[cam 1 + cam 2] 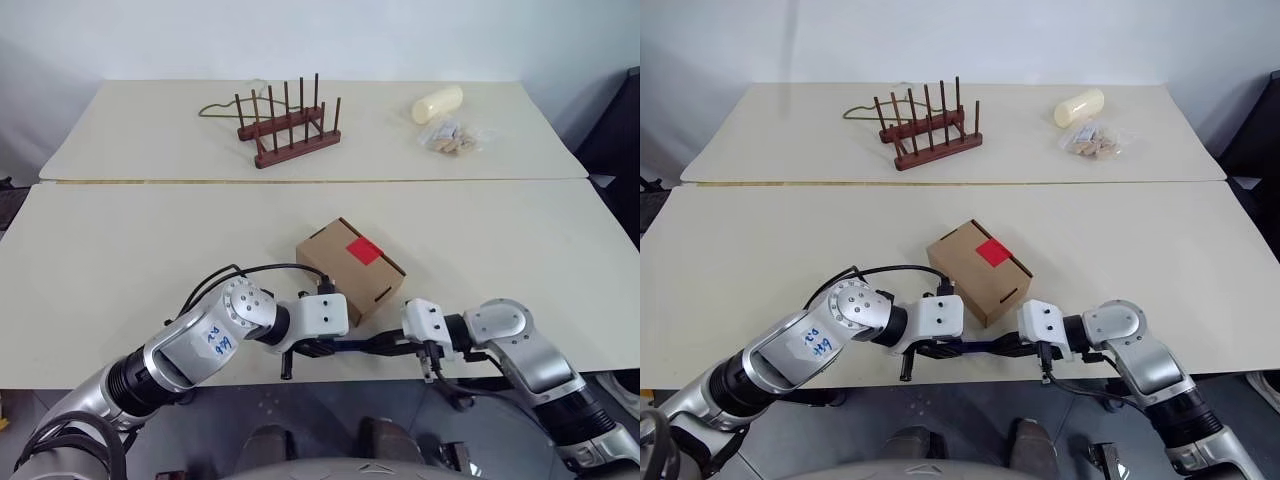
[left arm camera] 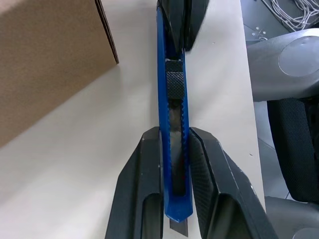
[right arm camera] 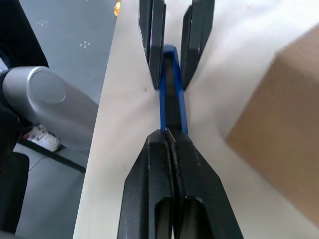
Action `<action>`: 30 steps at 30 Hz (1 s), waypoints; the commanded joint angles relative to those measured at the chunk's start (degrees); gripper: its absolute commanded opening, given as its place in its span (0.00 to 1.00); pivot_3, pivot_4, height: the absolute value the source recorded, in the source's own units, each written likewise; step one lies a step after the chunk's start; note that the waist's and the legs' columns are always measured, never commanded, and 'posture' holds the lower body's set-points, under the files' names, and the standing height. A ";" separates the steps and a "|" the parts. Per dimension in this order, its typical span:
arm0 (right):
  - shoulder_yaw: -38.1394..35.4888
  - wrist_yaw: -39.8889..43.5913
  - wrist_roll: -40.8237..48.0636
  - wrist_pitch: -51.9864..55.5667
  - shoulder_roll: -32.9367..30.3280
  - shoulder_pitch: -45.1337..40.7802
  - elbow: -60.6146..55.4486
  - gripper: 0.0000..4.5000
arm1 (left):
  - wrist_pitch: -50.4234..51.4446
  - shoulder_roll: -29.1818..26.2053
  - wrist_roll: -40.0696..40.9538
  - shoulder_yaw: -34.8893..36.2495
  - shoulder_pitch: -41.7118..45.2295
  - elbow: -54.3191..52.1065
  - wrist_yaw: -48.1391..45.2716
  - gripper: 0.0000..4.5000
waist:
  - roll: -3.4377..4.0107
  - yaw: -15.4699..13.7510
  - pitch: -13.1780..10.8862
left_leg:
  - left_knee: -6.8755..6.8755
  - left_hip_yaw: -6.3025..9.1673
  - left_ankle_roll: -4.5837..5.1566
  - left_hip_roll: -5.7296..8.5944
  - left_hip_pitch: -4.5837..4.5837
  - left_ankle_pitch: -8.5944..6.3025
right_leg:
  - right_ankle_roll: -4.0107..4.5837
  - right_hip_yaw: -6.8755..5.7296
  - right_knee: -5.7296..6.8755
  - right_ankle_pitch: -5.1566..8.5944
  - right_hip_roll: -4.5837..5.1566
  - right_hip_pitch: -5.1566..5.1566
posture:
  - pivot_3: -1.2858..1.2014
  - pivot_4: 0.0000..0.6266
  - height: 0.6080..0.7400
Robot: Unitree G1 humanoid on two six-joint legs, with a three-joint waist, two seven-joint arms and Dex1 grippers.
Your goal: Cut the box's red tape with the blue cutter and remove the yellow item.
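Tables (image 1: 120,260) first: two pale tabletops sit edge to edge, a thin seam running between them. On the far one stands a dark wooden rack (image 1: 290,135) with upright pegs, a thin clothes hanger lying just beside it, and well off to the right a pale cream cylinder (image 1: 437,104) with a clear bag of small tan pieces (image 1: 452,137) right next to it.

On the near table, the box (image 1: 350,268) sits closed, turned at an angle, the red tape (image 1: 364,251) square stuck on its top face near the flap edge. No sign of the yellow item from here.

Down at the near edge, both arms meet in front of the box. The left gripper (image 2: 174,149) has its two black fingers pinching the blue cutter (image 2: 173,124) by its blade end, one finger pad on each side of the handle. The right gripper (image 3: 169,137) comes in from the opposite side, its fingers pressed together on the other end of the cutter, the blue body running straight between the two grippers. The cutter hangs level just above the table edge, near the box's front corner but apart from it.
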State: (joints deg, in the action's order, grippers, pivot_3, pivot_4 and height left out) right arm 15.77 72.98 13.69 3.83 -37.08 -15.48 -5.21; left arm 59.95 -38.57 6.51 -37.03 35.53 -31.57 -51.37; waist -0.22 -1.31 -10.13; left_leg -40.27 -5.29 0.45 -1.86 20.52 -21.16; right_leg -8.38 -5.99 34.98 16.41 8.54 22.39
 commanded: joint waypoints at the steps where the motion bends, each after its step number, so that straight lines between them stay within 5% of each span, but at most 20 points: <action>1: 1.61 -1.51 -1.27 0.48 1.91 -1.19 -0.71 0.01 | 1.22 -0.52 0.14 -2.84 -1.01 1.13 -0.22 0.09 | 0.00 0.01 0.00 | 0.00 0.00 0.00 0.00 0.00 0.00 | 0.00 0.00 0.00 0.00 0.00 0.00 | 0.52 0.24 1.00; 9: 1.76 -1.77 -0.88 2.33 3.18 -1.81 -2.00 0.01 | 1.24 -0.58 0.09 -2.63 -1.20 1.10 0.04 0.09 | 0.00 0.02 0.00 | 0.00 0.00 0.00 0.00 0.00 0.00 | 0.00 0.00 0.00 0.00 0.00 0.01 | 0.52 0.24 1.00; 14: -10.11 -0.66 14.41 15.24 -2.35 -0.36 -9.71 0.01 | -4.23 -1.63 0.45 2.64 -5.30 0.01 1.24 0.09 | 0.00 -0.05 -0.01 | 0.01 0.06 0.01 0.00 0.08 -0.01 | 0.00 0.00 -0.04 0.00 0.02 0.06 | 0.52 0.24 1.00; 18: -22.58 0.02 27.94 31.45 -13.39 3.47 -15.01 0.21 | -29.41 -4.01 -0.84 10.10 -13.20 -0.97 0.57 0.09 | 0.14 -0.06 -0.09 | 0.12 0.14 0.01 -0.03 0.11 -0.02 | 0.01 0.00 -0.10 0.00 0.06 0.14 | 0.52 0.24 1.00; 21: -30.87 -6.57 39.06 43.98 -17.04 4.49 -16.80 0.44 | -41.10 -4.70 -0.92 14.92 -18.61 -1.26 1.41 0.09 | 0.12 -0.03 -0.09 | 0.22 0.27 0.02 -0.08 0.17 -0.05 | 0.03 -0.07 -0.22 0.00 0.08 0.19 | 0.52 0.24 1.00; 26: -34.52 -21.58 48.27 65.43 -24.11 0.15 -18.87 0.82 | -56.51 -1.61 -4.38 19.94 -20.89 0.39 6.24 0.09 | 0.14 -0.16 -0.10 | 0.16 0.30 0.07 -0.09 0.17 -0.08 | 0.11 -0.05 -0.49 -0.04 0.15 0.19 | 0.52 0.24 1.00; 28: -35.18 -30.30 63.92 72.90 -26.09 -4.72 -14.77 0.97 | -57.62 1.41 -5.81 20.81 -17.96 0.50 8.77 0.09 | 0.14 -0.21 -0.10 | 0.13 0.32 0.10 -0.07 0.23 -0.09 | 0.12 -0.07 -0.53 -0.07 0.18 0.18 | 0.52 0.24 1.00; 30: -34.23 -37.81 77.41 74.65 -28.94 -7.29 -11.07 0.99 | -57.65 3.36 -7.53 20.68 -15.40 1.26 9.75 0.09 | 0.15 -0.31 -0.10 | 0.07 0.36 0.16 -0.13 0.42 -0.07 | 0.09 -0.08 -0.46 -0.14 0.21 0.26 | 0.52 0.24 1.00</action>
State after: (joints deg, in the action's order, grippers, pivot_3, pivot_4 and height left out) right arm -17.10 41.01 79.49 76.53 -63.91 -21.73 -18.22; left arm 3.18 -35.74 0.40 -17.53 18.88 -30.14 -43.03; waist -0.07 -1.62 -10.22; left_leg -40.22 -4.88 0.64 -1.90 21.12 -21.20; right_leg -8.32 -6.14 34.49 16.20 8.72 22.72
